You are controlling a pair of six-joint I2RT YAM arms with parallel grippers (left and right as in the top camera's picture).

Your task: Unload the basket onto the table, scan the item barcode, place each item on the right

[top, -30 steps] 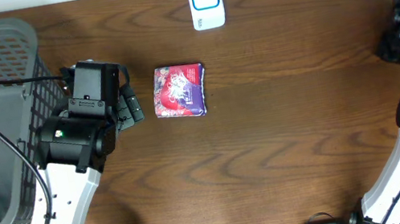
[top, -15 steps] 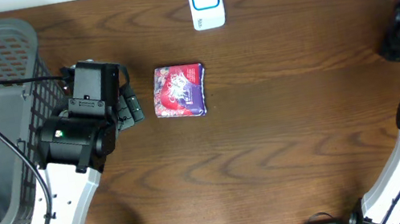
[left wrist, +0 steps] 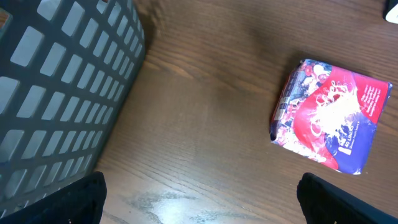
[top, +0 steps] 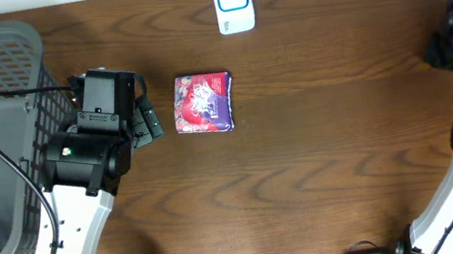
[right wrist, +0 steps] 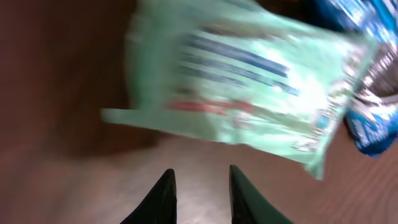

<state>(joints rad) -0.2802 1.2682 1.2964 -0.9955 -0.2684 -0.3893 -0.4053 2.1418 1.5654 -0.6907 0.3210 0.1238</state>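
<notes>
The red packet [top: 202, 103] lies flat on the table [top: 322, 148], apart from the scanner [top: 232, 1] and just beside the left gripper [left wrist: 199, 206], whose jaws stand wide and empty. The right gripper [right wrist: 202, 196], at the table's far right edge, has its fingers narrowly apart with nothing between them. It hangs over what looks like a green pack [right wrist: 242, 93], though the view is blurred.
</notes>
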